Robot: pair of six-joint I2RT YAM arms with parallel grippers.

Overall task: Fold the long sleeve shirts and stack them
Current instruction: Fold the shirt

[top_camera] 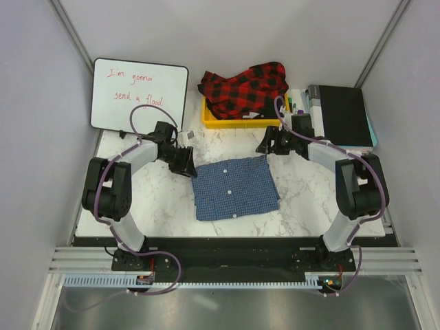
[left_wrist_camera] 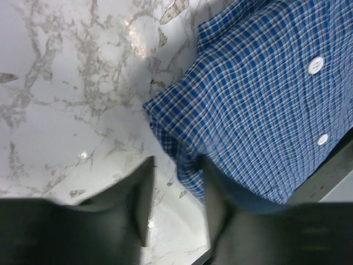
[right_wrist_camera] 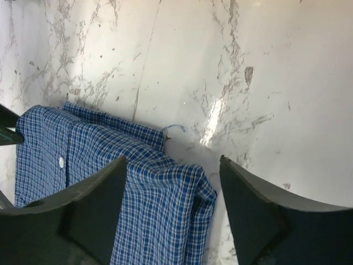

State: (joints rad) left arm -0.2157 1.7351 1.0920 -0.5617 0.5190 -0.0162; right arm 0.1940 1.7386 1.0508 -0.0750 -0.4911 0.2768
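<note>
Blue checked shirt (top_camera: 235, 188) is lying mid-table on the marble table (top_camera: 151, 199). It is folded down to a near-square packet with its buttons facing up.

Red-and-black plaid shirt (top_camera: 245, 88) is sitting bunched in the yellow bin (top_camera: 220, 124) at the far edge. We are judging it not yet folded.

Left gripper (left_wrist_camera: 176, 161) is hovering low at the packet's far-left corner. Its fingers are parted a little and straddling the folded edge, not nipping it. We cannot tell whether the cloth-side finger is touching the fabric.

Right gripper (right_wrist_camera: 174, 160) is hanging over the far-right corner with its fingers spread wide. The corner is lying loose between them.

We are reckoning the task about half done. One shirt is folded, or perhaps wanting a last tidy along its far edge. What we are counting as left is lifting the plaid shirt out, spreading and folding it, and stacking the two.
</note>
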